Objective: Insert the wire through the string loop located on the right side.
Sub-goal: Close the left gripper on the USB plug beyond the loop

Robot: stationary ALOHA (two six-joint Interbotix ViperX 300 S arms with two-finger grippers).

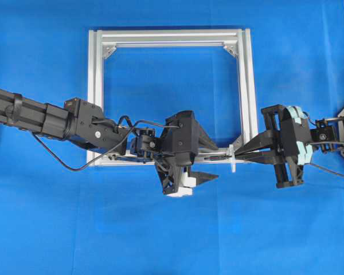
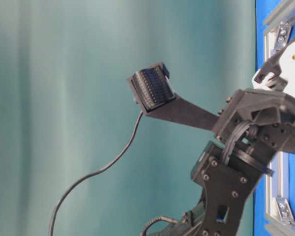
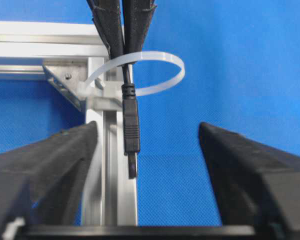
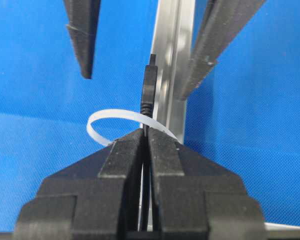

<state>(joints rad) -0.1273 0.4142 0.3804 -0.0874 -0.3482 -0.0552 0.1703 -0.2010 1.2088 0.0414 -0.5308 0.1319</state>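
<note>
The wire (image 3: 126, 80) is thin, light and limp along its length; only the moulded plug (image 3: 131, 131) at its end is stiff, so it will droop or swing if held far back. The best hold is on the plug body or just behind it.

The right hand (image 4: 145, 137) is clamped on the wire just behind the plug, its fingers pressed together. In the left wrist view the plug has passed through the loop (image 3: 165, 60), which rings the wire behind it. The loop is a soft, springy white band, fixed at the frame (image 3: 110, 150) bar, easily bent aside.

In the overhead view the wire's long axis lies along the frame's lower bar, with the tip pointing towards 9 o'clock, at the left hand (image 3: 147, 150). That hand's fingers stand apart on either side of the plug, touching nothing.

The blue surface (image 1: 46, 217) lies beneath.
</note>
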